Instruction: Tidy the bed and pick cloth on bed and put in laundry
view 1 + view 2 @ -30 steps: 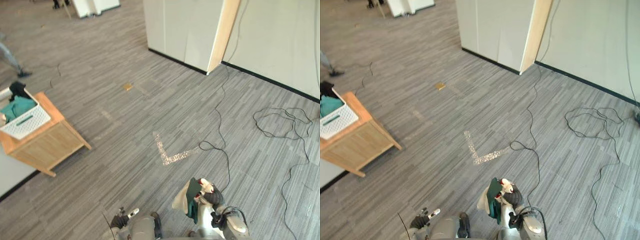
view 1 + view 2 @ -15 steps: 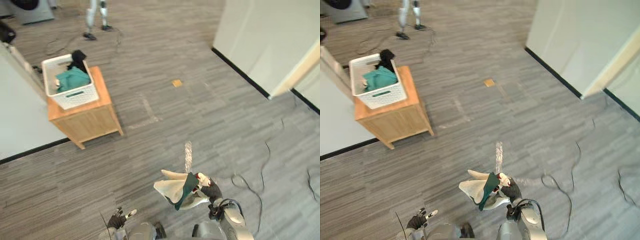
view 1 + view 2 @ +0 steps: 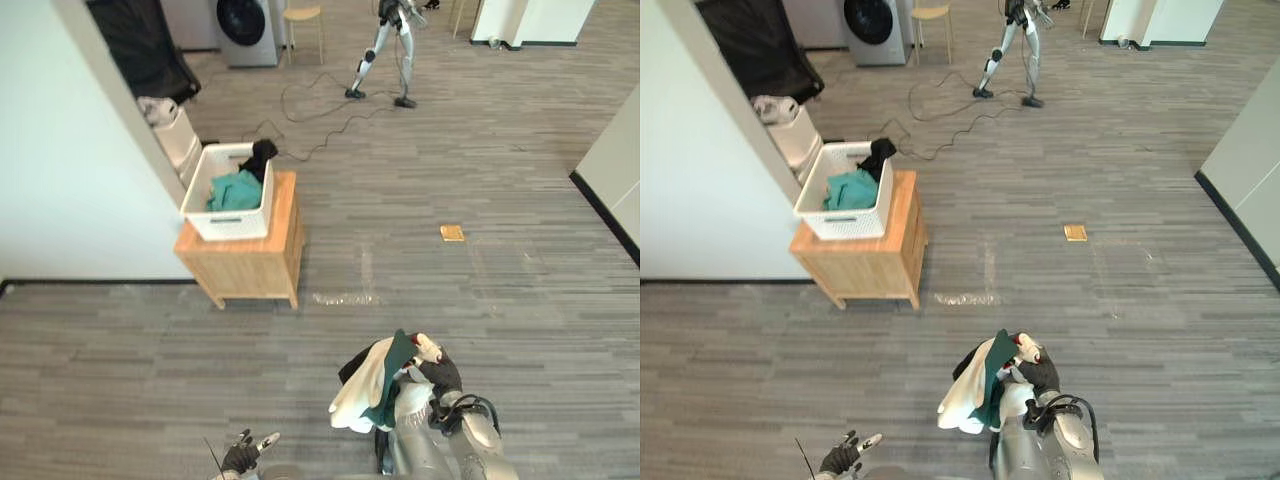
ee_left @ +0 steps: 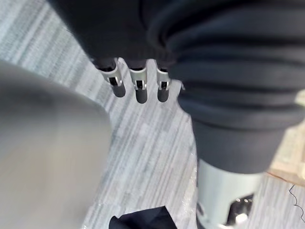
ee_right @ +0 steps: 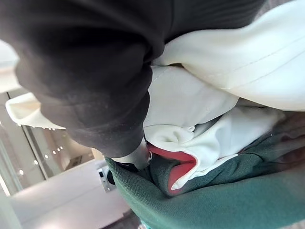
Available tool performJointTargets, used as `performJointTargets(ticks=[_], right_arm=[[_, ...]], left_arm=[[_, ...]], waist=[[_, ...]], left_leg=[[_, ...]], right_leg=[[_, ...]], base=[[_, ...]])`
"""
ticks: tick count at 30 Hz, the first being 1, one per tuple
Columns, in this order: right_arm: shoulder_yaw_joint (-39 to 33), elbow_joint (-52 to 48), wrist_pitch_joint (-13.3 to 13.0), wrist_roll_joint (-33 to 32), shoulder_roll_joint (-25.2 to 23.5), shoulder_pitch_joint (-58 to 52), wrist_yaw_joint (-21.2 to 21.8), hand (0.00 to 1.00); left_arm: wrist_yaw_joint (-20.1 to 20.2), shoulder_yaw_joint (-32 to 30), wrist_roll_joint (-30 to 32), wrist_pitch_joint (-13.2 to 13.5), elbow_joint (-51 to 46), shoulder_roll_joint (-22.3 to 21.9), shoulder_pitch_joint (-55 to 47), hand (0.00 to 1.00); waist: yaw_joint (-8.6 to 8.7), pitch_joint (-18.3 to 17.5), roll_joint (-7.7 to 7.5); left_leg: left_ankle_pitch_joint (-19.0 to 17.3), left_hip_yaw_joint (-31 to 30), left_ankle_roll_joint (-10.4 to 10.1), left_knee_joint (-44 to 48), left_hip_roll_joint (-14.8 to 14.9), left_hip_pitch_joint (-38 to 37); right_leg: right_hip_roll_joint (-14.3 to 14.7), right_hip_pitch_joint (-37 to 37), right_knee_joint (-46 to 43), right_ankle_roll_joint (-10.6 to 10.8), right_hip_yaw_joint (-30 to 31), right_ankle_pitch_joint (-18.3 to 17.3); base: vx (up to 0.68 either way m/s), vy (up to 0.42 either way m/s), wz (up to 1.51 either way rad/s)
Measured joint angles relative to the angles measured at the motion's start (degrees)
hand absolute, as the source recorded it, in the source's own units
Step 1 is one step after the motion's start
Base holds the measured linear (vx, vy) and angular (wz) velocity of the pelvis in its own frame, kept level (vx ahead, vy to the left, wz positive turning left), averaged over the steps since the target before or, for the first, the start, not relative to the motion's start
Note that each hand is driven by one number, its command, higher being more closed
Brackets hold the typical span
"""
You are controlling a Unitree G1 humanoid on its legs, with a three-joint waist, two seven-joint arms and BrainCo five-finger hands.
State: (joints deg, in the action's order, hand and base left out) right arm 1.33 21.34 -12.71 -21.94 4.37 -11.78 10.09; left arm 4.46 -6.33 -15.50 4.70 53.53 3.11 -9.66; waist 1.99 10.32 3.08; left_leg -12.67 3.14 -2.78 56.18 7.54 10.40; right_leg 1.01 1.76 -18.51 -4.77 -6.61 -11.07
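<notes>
Grey striped floor point(image 3: 480, 300) spreads all round. A wooden bench point(image 3: 250, 268) stands against the white wall point(image 3: 70, 150) and carries a white basket point(image 3: 228, 228) with a green cloth point(image 3: 235, 190) and a black cloth point(image 3: 262, 155) inside. Well apart from the basket, the right hand point(image 3: 438, 372) holds a bundle of clothes point(image 3: 365, 390), white and green, off the floor, its fingers clenched into it. The left hand point(image 4: 138, 88) hangs over the floor, fingers released and straight, touching nothing
</notes>
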Motion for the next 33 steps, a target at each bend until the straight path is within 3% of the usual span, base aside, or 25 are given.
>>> performJointTargets(ticks=[3, 4, 6, 7, 8, 9, 10, 11, 12, 13, 15, 16, 18, 19, 20, 21, 23, 25, 26, 27, 28, 29, 31, 32, 33], right_arm=[[-0.20, -0.45, -0.37, 0.09, -0.13, 0.01, -0.32, 1.00], [-0.13, -0.45, -0.37, 0.08, -0.20, 0.01, -0.59, 1.00], [-0.85, -0.16, -0.57, 0.00, 0.72, 0.11, -1.41, 1.00], [-0.84, 0.21, -0.63, -0.01, 0.86, 0.35, -1.46, 1.00], [-0.82, 1.24, -0.71, -0.15, 0.82, 0.79, -1.48, 1.00], [-0.88, 1.74, -1.05, -0.33, 0.77, 0.86, -1.48, 1.00], [-1.03, 2.85, -2.07, -0.78, 1.21, 1.90, -1.45, 1.00], [-1.03, 4.29, -2.24, -0.97, 1.65, 3.36, -1.44, 1.00], [-1.35, 5.34, -2.22, -1.18, 1.37, 4.13, -1.47, 1.00], [-2.02, 5.39, -2.24, -1.25, 1.07, 4.16, -1.47, 1.00], [-1.54, 5.34, -2.26, -1.13, 0.65, 4.18, -1.35, 1.00], [-0.92, 5.10, -2.33, -1.02, 0.41, 4.07, -1.27, 1.00], [-0.35, 4.82, -2.35, -0.53, 0.50, 3.75, -0.82, 1.00], [-0.39, 4.78, -2.36, -0.52, 0.52, 3.49, -0.79, 1.00], [-0.37, 4.50, -2.41, -0.52, 0.49, 2.91, -0.64, 1.00], [-0.25, 3.85, -2.42, -0.46, 0.06, 1.97, -0.52, 1.00], [-0.08, 1.21, -2.41, -0.45, -1.22, -0.24, -0.56, 1.00], [1.65, -2.92, -2.42, -0.47, -2.03, -2.17, -0.11, 1.00], [2.20, -5.01, -2.42, -0.46, -1.87, -2.65, 0.18, 1.00], [2.44, -6.02, -2.42, -0.44, -1.24, -2.43, 0.28, 1.00], [2.92, -7.77, -2.60, 0.02, -0.34, -2.32, 0.55, 1.00], [2.57, -8.56, -2.75, 0.12, 0.49, -1.87, 1.19, 1.00], [2.43, -9.01, -2.79, 1.35, 0.82, -1.32, 2.36, 1.00], [2.51, -8.94, -2.75, 2.42, 0.46, -1.47, 3.28, 1.00], [2.49, -8.79, -2.76, 2.46, 0.36, -1.48, 3.91, 1.00]], left_arm=[[0.47, -0.09, -0.55, 0.87, -1.27, 0.19, 0.00, 0.00], [0.15, -0.12, -0.96, 1.02, -1.50, 0.05, 0.02, 0.00], [-1.17, -0.11, -1.18, 1.06, -2.49, -0.74, 0.00, 0.00], [-1.17, -0.30, -1.20, 1.15, -2.76, -0.76, -0.01, 0.00], [-1.13, -0.51, -1.14, 1.18, -3.65, -0.28, -0.29, 0.00], [-1.16, -0.54, -1.13, 1.17, -3.78, 0.06, -0.27, 0.00], [-1.56, -0.34, -0.52, 0.80, -3.42, 0.44, 0.22, 0.00], [-2.18, -0.37, 0.07, 0.24, -3.03, 0.47, 0.35, 0.00], [-2.50, -0.26, 0.66, -0.02, -2.94, 0.71, 0.60, 0.00], [-3.35, 0.09, 1.67, -0.11, -2.81, 1.38, 1.24, 0.00], [-4.68, 1.75, 1.58, -0.97, -1.11, 2.09, 2.25, 0.00], [-4.74, 2.40, 1.59, -1.20, -0.50, 2.53, 2.22, 0.00], [-4.53, 2.48, 1.36, -1.63, 0.77, 2.44, 2.47, 0.00], [-4.51, 2.80, 1.30, -1.65, 0.82, 2.16, 2.48, 0.00], [-4.52, 3.44, 0.83, -1.61, 0.86, 1.63, 2.57, 0.00], [-4.42, 3.44, 0.35, -1.64, 1.39, 1.62, 2.99, 0.00], [-4.00, 1.74, 0.07, -1.60, 1.28, 1.10, 3.09, 0.00], [-3.22, -0.94, -0.23, -1.42, 0.82, 0.62, 1.60, 0.00], [-3.26, -1.45, -0.43, -1.35, 0.14, 0.55, 1.37, 0.00], [-3.26, -1.50, -0.51, -1.34, 0.02, 0.01, 1.25, 0.00], [-3.42, -1.76, -1.45, -1.45, 0.45, -1.19, 0.44, 0.00], [-3.32, -2.31, -2.61, -1.33, 0.30, -2.68, 0.27, 0.00], [-3.18, -2.89, -3.99, -0.55, -0.18, -3.32, -0.27, 0.00], [-3.03, -2.84, -4.05, 0.01, -0.18, -3.24, -0.38, 0.00], [-2.69, -2.72, -4.04, 0.28, -0.20, -3.03, -0.41, 0.00]], waist=[[-0.57, 0.58, -0.65], [-1.15, 0.59, -0.65], [-2.83, 0.93, 0.26], [-3.09, 0.99, 0.24], [-3.61, 0.34, -1.39], [-3.82, -0.42, -2.90], [-3.57, -0.94, -3.87], [-2.81, -0.64, -4.06], [-2.49, -0.42, -4.39], [-2.39, 0.56, -5.50], [-1.95, 1.89, -5.24], [-1.15, 2.05, -4.90], [0.64, 2.87, -3.54], [0.70, 3.02, -3.08], [0.68, 3.26, -2.43], [0.54, 3.41, -2.30], [0.10, 3.32, -3.50], [0.36, 2.67, -4.33], [-0.24, 1.76, -5.63], [-0.57, 1.50, -4.83], [-1.15, 0.17, -2.16], [-0.68, -0.52, -0.77], [0.03, -0.16, 0.43], [0.17, -0.15, 0.47], [0.12, -0.06, 0.30]], left_leg=[[0.29, 11.31, 0.47, -17.05, -3.30, 5.23], [1.28, 14.30, 0.21, -27.02, -4.55, 5.82], [8.11, 15.45, -1.65, -44.63, -5.01, 5.99], [10.48, 15.74, -0.57, -45.64, -4.71, 6.34], [15.02, 17.33, 3.43, -44.17, -5.17, 6.77], [15.09, 18.17, 3.72, -43.44, -6.01, 6.77], [14.23, 19.43, 6.39, -42.68, -7.31, 6.33], [13.85, 19.38, 10.74, -44.11, -8.51, 4.86], [13.48, 19.21, 12.34, -45.61, -9.74, 2.41], [11.54, 18.53, 12.37, -46.17, -11.01, -1.19], [8.16, 16.46, 11.64, -46.59, -11.38, -8.27], [7.42, 15.16, 11.23, -47.61, -11.18, -11.19], [7.29, 11.70, 10.87, -49.63, -9.71, -16.04], [7.23, 10.63, 10.76, -49.90, -9.18, -16.84], [6.22, 8.09, 9.13, -50.33, -7.77, -17.97], [5.27, 5.65, 7.72, -50.37, -6.99, -18.35], [2.68, 2.17, 4.98, -49.88, -6.53, -19.75], [-3.62, -1.10, 2.42, -46.82, -5.79, -21.38], [-6.48, -2.15, 1.14, -44.73, -5.57, -22.02], [-8.00, -2.79, 0.72, -43.65, -4.32, -22.73], [-8.50, -3.02, -0.41, -40.04, -1.47, -22.47], [-7.03, -1.93, 0.17, -29.48, 1.27, -16.85], [-3.45, 3.06, -0.11, -15.21, 6.10, -9.73], [-3.56, 7.96, -0.27, -11.15, 8.64, -8.00], [-3.65, 10.30, -0.35, -10.70, 9.20, -7.74]], right_leg=[[0.72, -6.00, 5.21, -0.47, -0.05, -1.14], [1.25, -8.61, 7.16, -0.47, -0.22, -1.82], [3.89, -14.41, 10.96, 1.61, 0.41, -4.05], [4.17, -15.68, 11.17, 1.92, 0.55, -5.20], [2.73, -16.71, 10.70, 3.24, 1.02, -7.85], [1.36, -16.64, 10.15, 4.59, 1.12, -8.99], [-0.33, -14.01, 2.54, 6.97, 1.85, -9.94], [-1.64, -9.58, -8.24, 8.56, 1.66, -9.74], [-3.61, -5.15, -20.14, 12.98, 0.97, -7.31], [-7.10, -0.48, -32.07, 12.81, -0.77, -4.87], [-10.35, 3.03, -37.95, 9.93, -3.81, -6.18], [-10.50, 4.72, -36.49, 9.73, -4.29, -6.33], [-9.80, 8.37, -25.63, 9.11, -4.64, -7.19], [-9.47, 9.45, -21.25, 8.99, -4.67, -6.96], [-8.41, 11.55, -10.77, 9.53, -3.94, -4.77], [-8.00, 12.89, 0.08, 10.15, -2.06, 0.15], [-8.62, 13.72, 11.08, 11.41, 3.72, 6.49], [-10.51, 13.47, 7.38, 11.11, 6.73, 7.57], [-11.29, 13.83, 3.66, 11.09, 6.31, 9.40], [-11.05, 14.14, 0.16, 11.06, 5.11, 10.59], [-9.73, 14.47, -4.56, 9.75, 2.39, 8.85], [-9.36, 13.89, -6.45, 8.59, -0.75, 5.62], [-9.24, 9.61, -6.17, 6.77, -5.14, 3.38], [-9.29, 5.15, -4.52, 5.77, -8.45, 2.36], [-9.28, 2.62, -2.93, 5.47, -10.05, 2.09]], base=[[0.40, -0.147, 0.01], [0.44, -0.083, 0.04], [0.48, -0.034, -0.05], [0.48, 0.070, -0.17], [0.44, 0.106, -0.19], [0.76, 0.117, -0.32], [0.67, 0.084, -0.22], [0.80, 0.090, -0.12], [0.63, 0.102, 0.12], [0.61, 0.095, 0.20], [0.58, 0.076, 0.30], [0.67, 0.033, 0.47], [0.47, -0.036, 0.73], [0.50, -0.129, 0.87], [0.60, -0.187, 0.93], [0.61, -0.219, 1.15], [0.51, -0.282, 1.22], [0.55, -0.414, 1.26], [0.48, -0.418, 0.80], [0.58, -0.479, 0.66], [0.54, -0.423, 0.79], [0.51, -0.406, 0.89], [0.53, -0.458, 1.07], [0.56, -0.473, 1.08], [0.51, -0.435, 1.03]])
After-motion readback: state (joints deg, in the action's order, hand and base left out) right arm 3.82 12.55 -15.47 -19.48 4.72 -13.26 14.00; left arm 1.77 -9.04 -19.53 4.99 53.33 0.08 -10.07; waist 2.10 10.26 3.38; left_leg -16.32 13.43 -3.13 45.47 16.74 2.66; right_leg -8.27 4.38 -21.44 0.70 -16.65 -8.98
